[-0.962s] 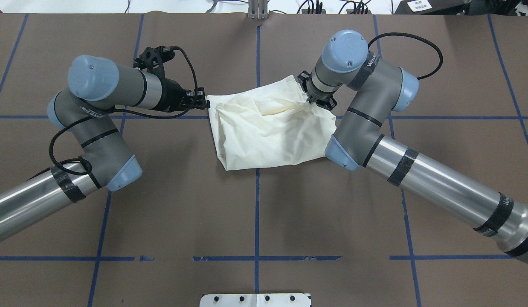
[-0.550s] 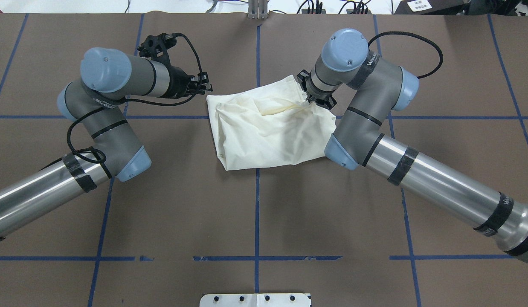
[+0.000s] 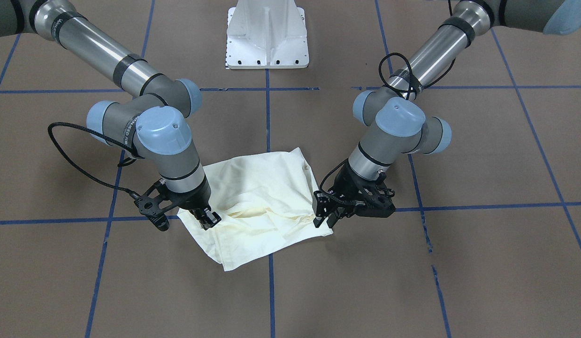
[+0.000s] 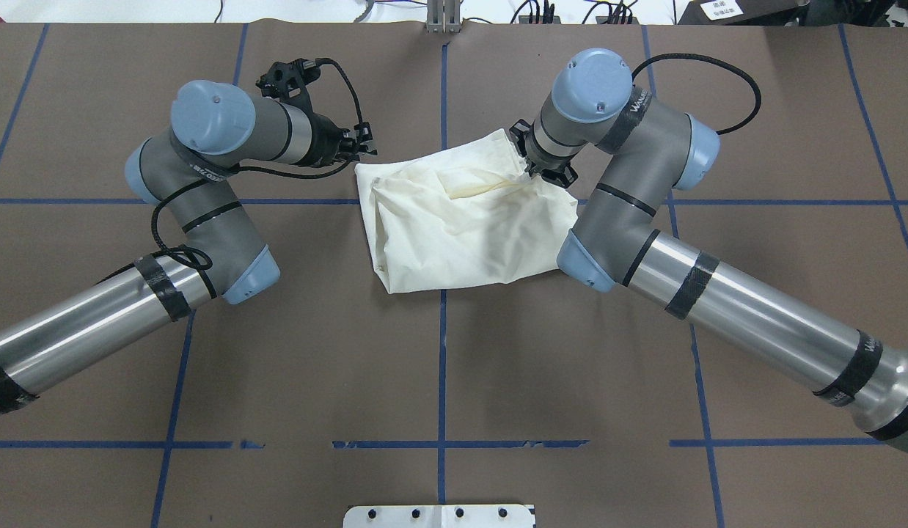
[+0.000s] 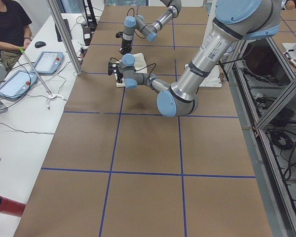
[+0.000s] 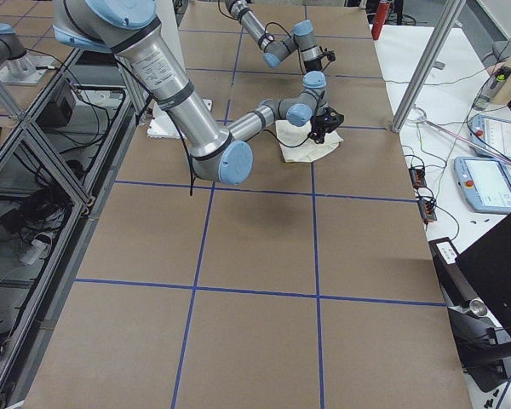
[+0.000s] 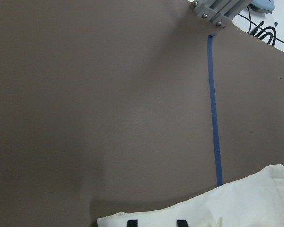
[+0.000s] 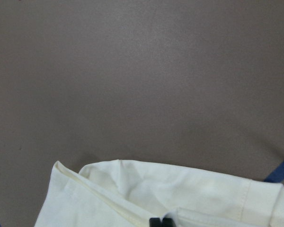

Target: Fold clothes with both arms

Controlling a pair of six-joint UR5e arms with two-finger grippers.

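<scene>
Bench [image 4: 315, 367]: brown cover with a blue tape grid [image 4: 442, 352]. It fills most of every view.

White side table [image 5: 15, 133]: runs along the bench edge opposite the robot. A person [image 5: 7, 24] in a black top sits at it, with two tablet-like units [image 5: 47, 61] lying close by.

Left arm [image 4: 80, 330] and right arm [image 4: 755, 323]: both reach in from the robot's side with elbows bent. The wrists angle inward, one on each side of the cloth.

White pedestal base [image 3: 267, 35]: at the bench edge on the robot's side, on the centre tape line.

T-shirt [image 4: 461, 235]: cream, lying on the bench as a loosely folded, wrinkled bundle. It sits across the centre tape line, past mid-bench from the robot and between the two wrists. Plain cream fabric faces up. A raised crease runs from its far right part toward the middle.

Right fingers [image 3: 207, 218]: down on the shirt's far right part, pressed together with cloth pinched between them. In the right wrist view the two black tips meet on the fabric, with a hemmed edge just ahead.

Left fingers [image 3: 318, 209]: spread apart and holding nothing, at the shirt's far left corner. In the left wrist view both tips sit apart over the cloth's edge. Cannot tell whether they touch it.
</scene>
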